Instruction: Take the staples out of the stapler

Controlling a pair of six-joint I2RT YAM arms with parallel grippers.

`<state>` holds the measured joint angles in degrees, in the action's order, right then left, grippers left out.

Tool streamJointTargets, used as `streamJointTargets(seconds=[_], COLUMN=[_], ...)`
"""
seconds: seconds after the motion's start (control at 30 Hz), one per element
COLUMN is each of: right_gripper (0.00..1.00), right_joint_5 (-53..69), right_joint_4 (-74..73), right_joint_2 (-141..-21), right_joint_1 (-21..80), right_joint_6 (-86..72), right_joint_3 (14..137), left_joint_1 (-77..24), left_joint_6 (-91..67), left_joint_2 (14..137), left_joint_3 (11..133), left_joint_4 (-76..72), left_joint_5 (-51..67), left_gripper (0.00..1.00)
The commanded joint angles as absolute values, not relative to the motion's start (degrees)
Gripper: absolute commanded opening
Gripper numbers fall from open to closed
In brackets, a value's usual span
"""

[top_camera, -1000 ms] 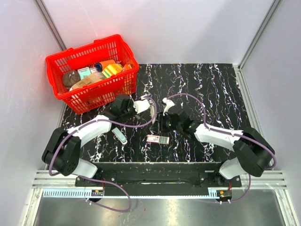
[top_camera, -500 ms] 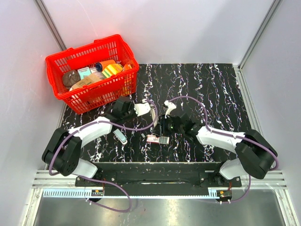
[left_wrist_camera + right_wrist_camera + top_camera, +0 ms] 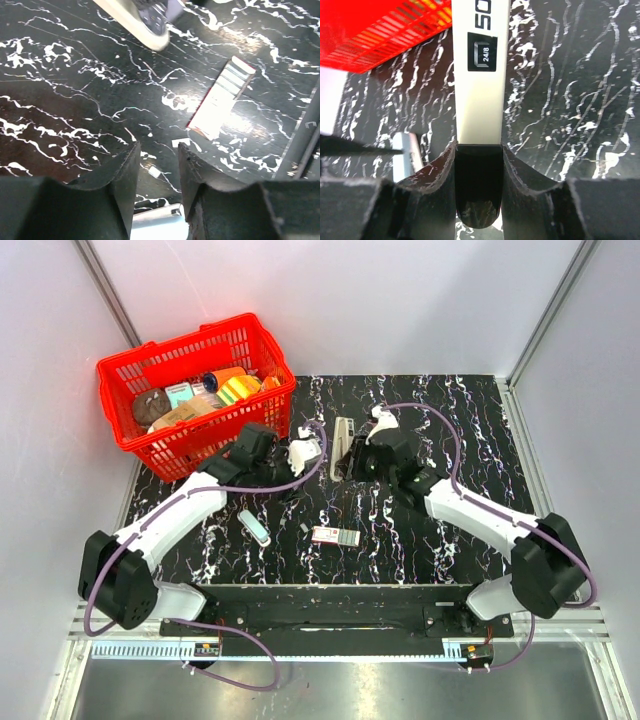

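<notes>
Your right gripper point(image 3: 478, 150) is clamped on the stapler point(image 3: 479, 95) over the table point(image 3: 480, 430) middle — left gripper point(image 3: 157, 152) hovers just beside, narrow & empty — so it's past the opening step, IMO, and next the left must draw away & the right set the stapler down on the table.

stapler point(image 3: 479, 75): smooth pale plastic, glossy black end | table point(image 3: 470, 430): glossy black marbled | basket point(image 3: 180, 445): red plastic mesh

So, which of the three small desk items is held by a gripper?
The stapler, clamped in the right gripper; the pale bar and red-and-white box lie on the table.
</notes>
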<state>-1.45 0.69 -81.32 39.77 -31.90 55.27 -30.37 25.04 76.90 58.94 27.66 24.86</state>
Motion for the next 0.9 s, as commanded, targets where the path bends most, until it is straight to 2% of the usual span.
streamJointTargets(seconds=[0.0, 0.17, 0.27, 0.3, 0.47, 0.63, 0.8, 0.83, 0.87], right_gripper=[0.0, 0.0, 0.0, 0.0, 0.0, 0.0, 0.0, 0.04, 0.15], right_joint_5=[-5.0, -8.5, -10.5, -10.8, -11.0, -10.1, -10.0, -9.8, -9.4], right_joint_4=[0.4, -4.8, -8.3, -9.4, -15.9, -21.4, -25.4, -26.4, -27.3], right_joint_2=[-82.1, -85.7, -90.7, -92.7, -103.7, -112.3, -117.9, -118.8, -119.4], right_joint_1=[38.7, 38.2, 37.8, 37.6, 36.0, 35.5, 35.4, 35.5, 35.5], right_joint_6=[-27.8, -21.3, -17.8, -17.1, -16.3, -16.2, -16.7, -16.8, -17.0], right_joint_3=[59.2, 62.7, 66.8, 68.1, 76.2, 84.3, 90.2, 91.3, 92.1], left_joint_1=[-29.9, -28.9, -28.8, -28.8, -28.4, -28.2, -26.5, -26.2, -26.1], left_joint_6=[23.2, 24.1, 24.4, 24.8, 25.4, 25.8, 24.8, 24.7, 25.0], left_joint_2=[75.3, 75.4, 74.2, 73.1, 63.2, 55.2, 51.8, 51.2, 50.7], left_joint_3=[64.3, 69.7, 70.5, 70.1, 65.7, 63.2, 63.3, 63.3, 63.3], left_joint_4=[35.9, 44.3, 47.9, 48.5, 49.8, 51.9, 53.3, 53.4, 53.6], left_joint_5=[30.9, 25.6, 18.3, 15.8, 5.5, -1.5, -3.3, -3.6, -4.0], left_gripper=[0.42, 0.54, 0.6, 0.69, 0.72, 0.82, 0.85, 0.86, 0.86])
